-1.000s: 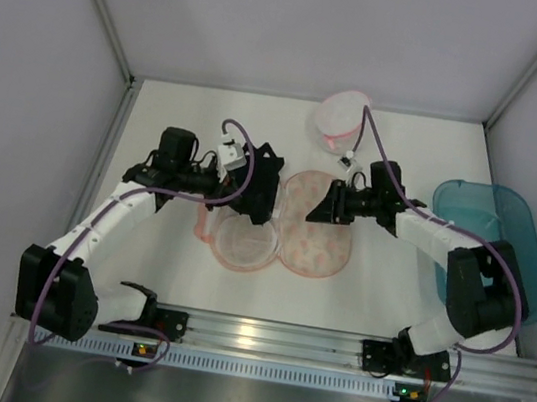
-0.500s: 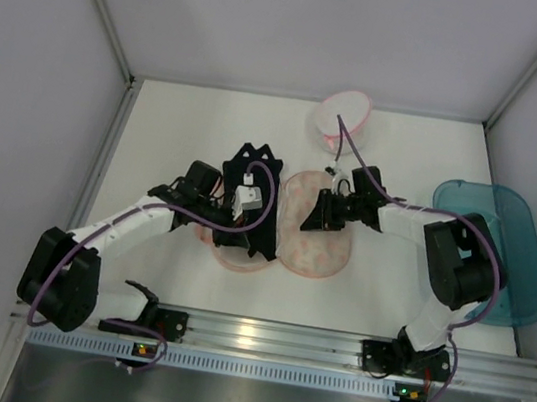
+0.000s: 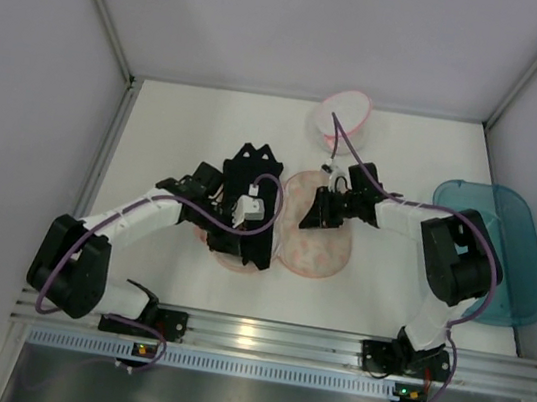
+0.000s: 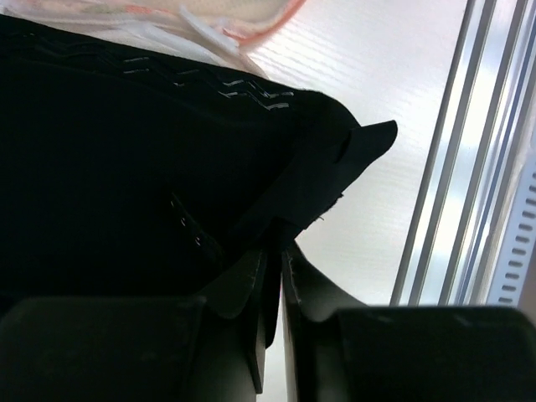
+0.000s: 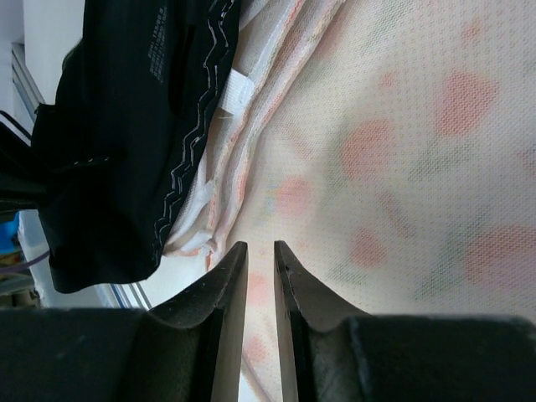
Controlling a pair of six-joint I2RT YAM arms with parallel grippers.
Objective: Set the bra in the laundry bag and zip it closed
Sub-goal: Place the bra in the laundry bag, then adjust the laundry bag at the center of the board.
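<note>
The laundry bag (image 3: 318,239) lies open as two round halves at mid-table, cream with pink speckles. The black bra (image 3: 252,173) lies spread over the bag's left half (image 3: 230,254), its near end at my left gripper. In the left wrist view the left gripper (image 4: 276,244) is shut on a fold of the bra (image 4: 126,142). My right gripper (image 3: 313,214) rests its tips on the bag's right half. In the right wrist view the right gripper (image 5: 260,248) has its jaws a narrow gap apart over the mesh (image 5: 402,151), holding nothing, with the bra (image 5: 117,126) to its left.
A small white pouch with a pink rim (image 3: 344,116) lies at the back. A teal plastic tub (image 3: 504,246) stands at the right edge. The metal rail (image 3: 258,336) runs along the near edge and also shows in the left wrist view (image 4: 469,167).
My left gripper has carried the bra nearer, so it now lies over the bag's left half. My right gripper has shifted a little left on the bag.
</note>
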